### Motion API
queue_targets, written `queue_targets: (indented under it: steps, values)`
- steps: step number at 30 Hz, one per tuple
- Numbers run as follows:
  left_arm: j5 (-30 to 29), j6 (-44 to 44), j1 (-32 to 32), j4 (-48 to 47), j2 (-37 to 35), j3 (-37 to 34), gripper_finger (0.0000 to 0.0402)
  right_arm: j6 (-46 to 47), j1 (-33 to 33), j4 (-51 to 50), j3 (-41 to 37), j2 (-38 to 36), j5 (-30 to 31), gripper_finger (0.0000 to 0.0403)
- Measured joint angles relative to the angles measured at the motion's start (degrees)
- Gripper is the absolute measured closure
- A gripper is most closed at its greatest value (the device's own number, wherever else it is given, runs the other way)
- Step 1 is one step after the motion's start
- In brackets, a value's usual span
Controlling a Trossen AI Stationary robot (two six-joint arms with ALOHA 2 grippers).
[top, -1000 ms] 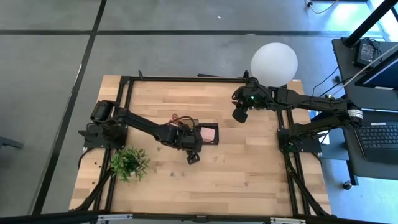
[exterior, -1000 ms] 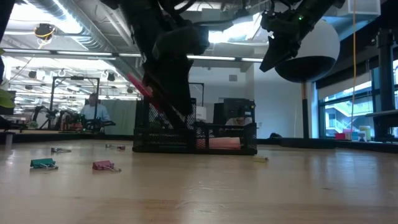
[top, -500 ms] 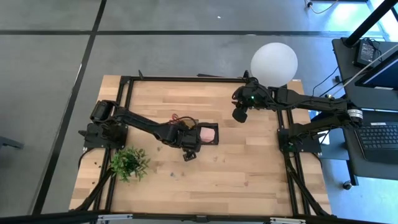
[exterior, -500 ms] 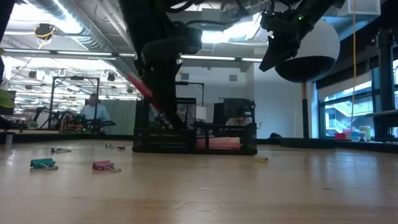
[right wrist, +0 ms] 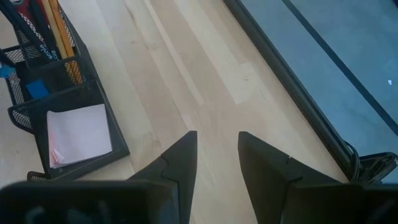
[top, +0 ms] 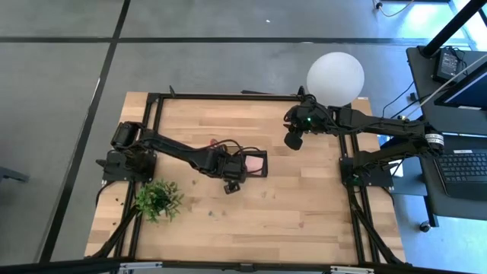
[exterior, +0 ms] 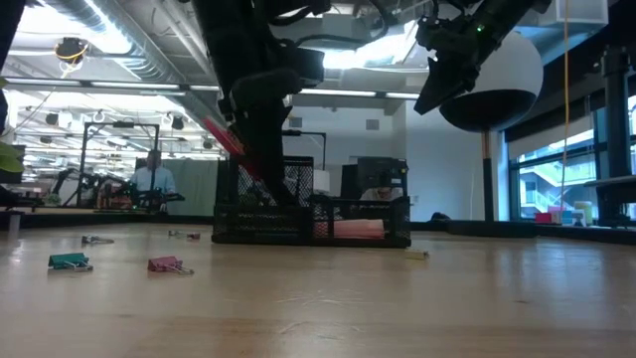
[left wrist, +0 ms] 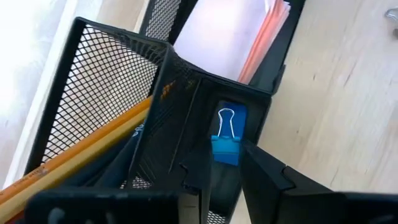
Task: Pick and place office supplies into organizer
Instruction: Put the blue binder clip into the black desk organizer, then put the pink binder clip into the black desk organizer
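Left tool [left wrist: 227, 171], fingers slightly parted around a light-blue clip, hangs over a blue clip [left wrist: 226, 138] in the organizer [left wrist: 106, 93]; right tool [right wrist: 216, 158] open, holding nothing.

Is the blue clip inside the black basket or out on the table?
Inside. The blue clip lies in a small pocket of the basket, mesh walls around it.

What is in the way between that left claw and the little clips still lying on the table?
Nothing visible blocks it. The left gripper hangs at the black organizer, over a blue clip already inside. The pink clip and teal clip lie apart on bare table.
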Motion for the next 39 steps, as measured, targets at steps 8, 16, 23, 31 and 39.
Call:
queue_targets:
  steps: [8,16,23,31,39]
  values:
    - [-0.7,0.0,0.5,0.0,0.0,0.0,0.0322,-0.1,0.0,0.3,0.0,0.0,0.0,0.0281]
    - [-0.7,-0.2,0.5,0.2,0.0,0.0,0.0311,-0.1,0.0,0.3,0.0,0.0,0.0,0.0281]
    - [0.3,0.0,0.5,0.0,-0.1,0.1,0.0309,-0.1,0.0,0.3,0.0,0.0,0.0,0.0281]
    - [4.8,1.3,-0.5,0.1,-0.5,3.2,0.0302,-0.1,0.0,0.3,0.0,0.0,0.0,0.0281]
    - [11.9,1.2,-3.8,0.0,-0.5,3.4,0.0264,-0.3,0.0,0.3,0.0,0.0,0.0,0.0281]
